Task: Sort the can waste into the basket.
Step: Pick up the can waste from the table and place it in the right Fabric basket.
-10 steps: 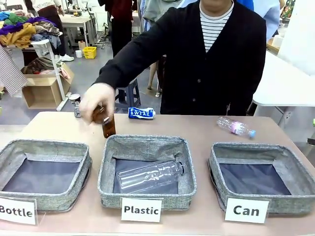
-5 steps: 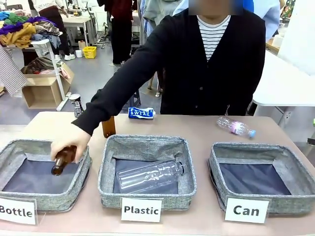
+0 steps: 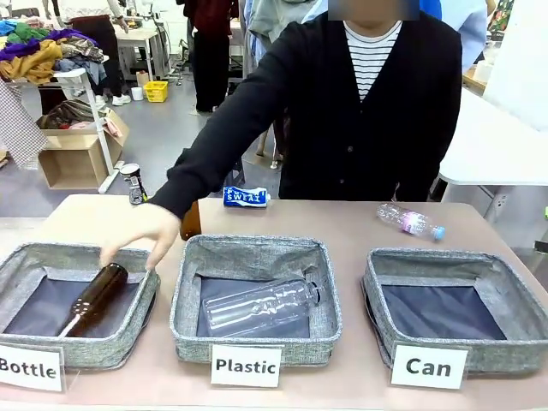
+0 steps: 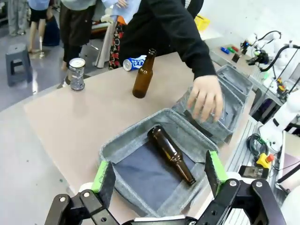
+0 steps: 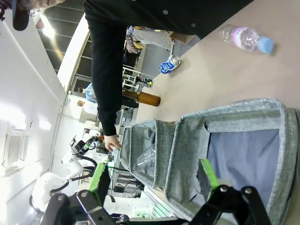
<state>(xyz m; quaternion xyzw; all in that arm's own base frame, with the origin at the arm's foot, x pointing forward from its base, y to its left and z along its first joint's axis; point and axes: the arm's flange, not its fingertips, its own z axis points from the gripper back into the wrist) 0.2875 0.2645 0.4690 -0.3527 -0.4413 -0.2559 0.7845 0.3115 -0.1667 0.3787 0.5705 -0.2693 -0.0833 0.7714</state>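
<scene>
Left gripper (image 4: 158, 171) and right gripper (image 5: 154, 176): jaws apart, empty. The basket (image 3: 514, 342) lies just ahead of the right gripper and holds no can. Beyond it and leftward, the blue can (image 3: 246, 197) lies on its side, long axis across the table. The silver-topped can (image 3: 131, 180) stands at the far-left corner, nearer the left arm. The left wrist view confirms it is upright.

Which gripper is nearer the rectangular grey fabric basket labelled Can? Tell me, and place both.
Right. The right gripper hangs open directly over the grey fabric Can basket. The left gripper is over the grey Bottle bin at the row's opposite end.
</scene>
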